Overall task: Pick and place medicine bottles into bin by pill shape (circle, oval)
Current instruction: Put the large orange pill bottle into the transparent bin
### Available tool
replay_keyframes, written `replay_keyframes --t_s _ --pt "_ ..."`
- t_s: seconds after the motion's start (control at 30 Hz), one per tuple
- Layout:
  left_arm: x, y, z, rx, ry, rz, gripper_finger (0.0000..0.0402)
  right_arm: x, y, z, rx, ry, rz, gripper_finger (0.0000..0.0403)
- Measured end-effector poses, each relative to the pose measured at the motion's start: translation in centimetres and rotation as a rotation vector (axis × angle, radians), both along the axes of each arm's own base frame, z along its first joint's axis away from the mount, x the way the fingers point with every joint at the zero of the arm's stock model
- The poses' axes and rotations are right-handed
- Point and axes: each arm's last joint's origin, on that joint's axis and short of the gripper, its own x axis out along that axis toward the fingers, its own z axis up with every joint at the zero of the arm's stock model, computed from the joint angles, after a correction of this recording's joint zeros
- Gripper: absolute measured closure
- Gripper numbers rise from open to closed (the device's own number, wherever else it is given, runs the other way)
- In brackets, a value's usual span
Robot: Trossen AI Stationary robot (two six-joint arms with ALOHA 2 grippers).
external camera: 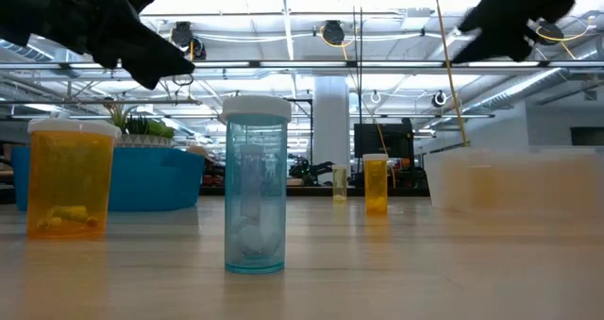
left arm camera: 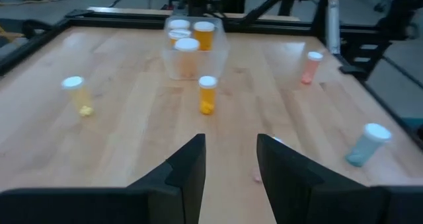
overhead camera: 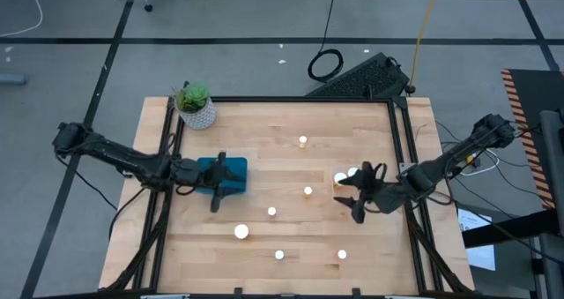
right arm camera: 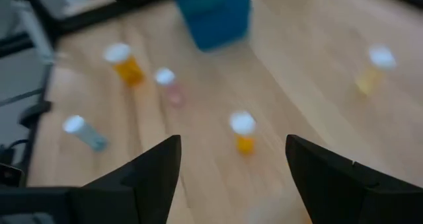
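From above, the small amber pill bottles with white caps (overhead camera: pixel 307 191) show only as bright dots spread over the middle and lower part of the light wooden table (overhead camera: pixel 264 131). The clear plastic bin (left arm camera: pixel 196 49), middle right, already holds some. The left gripper (overhead camera: pixel 217 186) reaches over the blue plastic bin (overhead camera: pixel 231 172), fingers apart. The right gripper (overhead camera: pixel 358 191) hangs by the clear bin, fingers wide apart.

Pills: too small to read in the bottles (overhead camera: pixel 307 191) near my clear bin (left arm camera: pixel 221 49).
Blue bin (right arm camera: pixel 213 12): blurred, its top cut off.
My arms: cropped in the low view.
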Motion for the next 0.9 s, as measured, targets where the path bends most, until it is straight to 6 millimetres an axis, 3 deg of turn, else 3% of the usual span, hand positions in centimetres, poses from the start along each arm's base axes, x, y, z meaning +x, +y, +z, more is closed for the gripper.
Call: replay_keyframes --t_s 0.13,0.23,0.43,0.63,0.9 --pt "-0.3 -1.5 0.3 -0.003 -0.002 -0.019 0.0263 0.6 0.5 0.4 -0.079 -0.058 0.077 0.0138" --pt "-0.3 -2.9 1.7 0.028 0.013 -0.032 0.0263 0.6 0.5 0.4 -0.096 -0.057 0.088 0.0138" --pt "0.4 -7.4 3.9 0.097 0.110 -0.081 0.0263 0.4 0.5 0.0 -0.087 -0.004 0.136 0.0138" --pt "-0.4 -11.9 2.2 0.083 0.213 -0.079 0.0250 0.2 0.9 0.0 -0.051 -0.004 0.156 0.0138" --pt "-3.5 -15.4 -1.3 0.026 0.290 0.053 0.0207 -0.2 1.6 0.0 -0.016 -0.010 0.172 0.0138"
